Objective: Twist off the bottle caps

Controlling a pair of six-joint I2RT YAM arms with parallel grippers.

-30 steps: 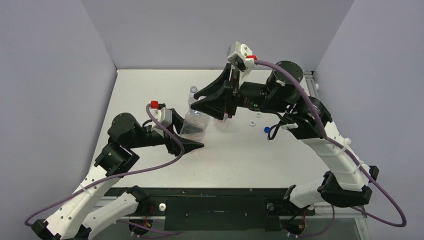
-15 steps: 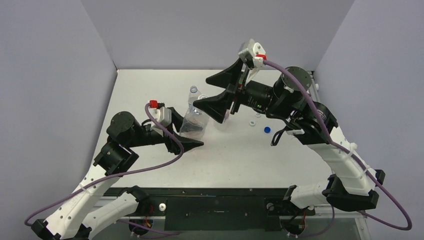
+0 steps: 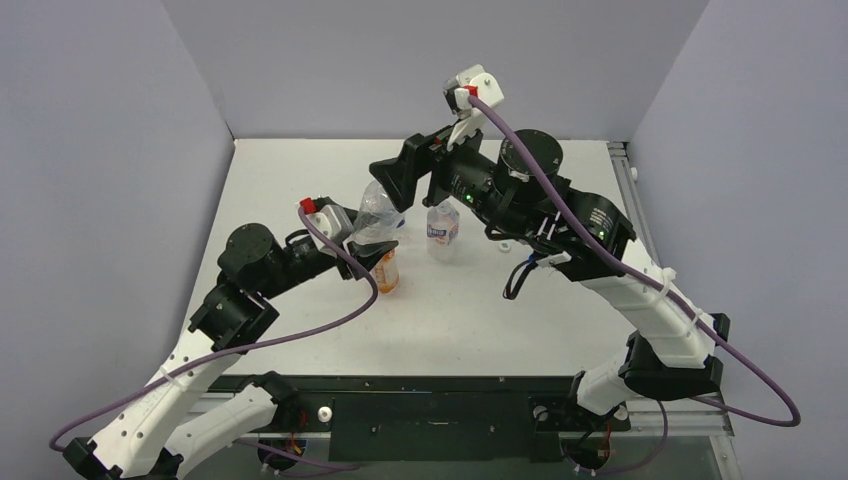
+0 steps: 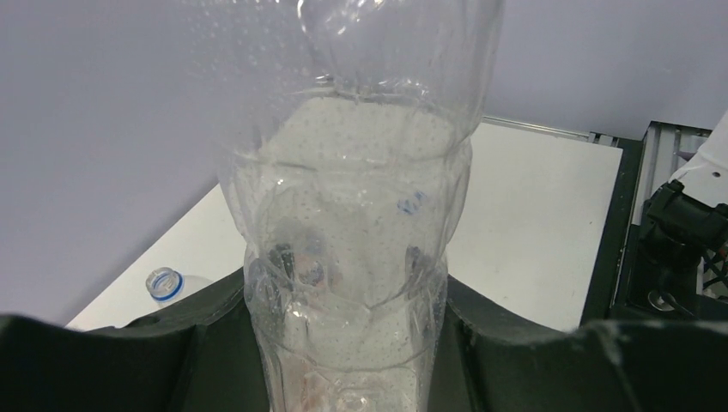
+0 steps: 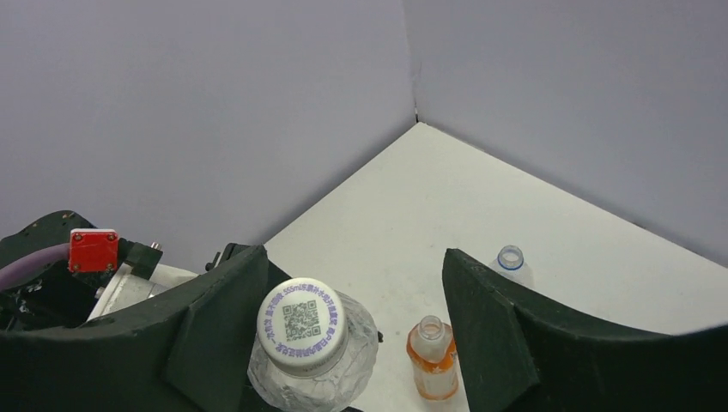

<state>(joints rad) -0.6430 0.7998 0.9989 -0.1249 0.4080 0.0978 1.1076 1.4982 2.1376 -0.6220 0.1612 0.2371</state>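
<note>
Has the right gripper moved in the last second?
Yes. The right gripper has shifted toward the back wall to straddle the white cap.

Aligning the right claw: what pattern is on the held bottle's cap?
White cap with a purple QR code; right wrist view.

Work surface and enclosure. A white table with a matte top is enclosed on three sides by plain pale lavender-grey panels: a back wall, a left wall and a right wall. The back and left walls meet in a vertical seam at the table's far corner. A black bar runs along the near edge of the table; a silver metal rail borders its far right edge.
</note>
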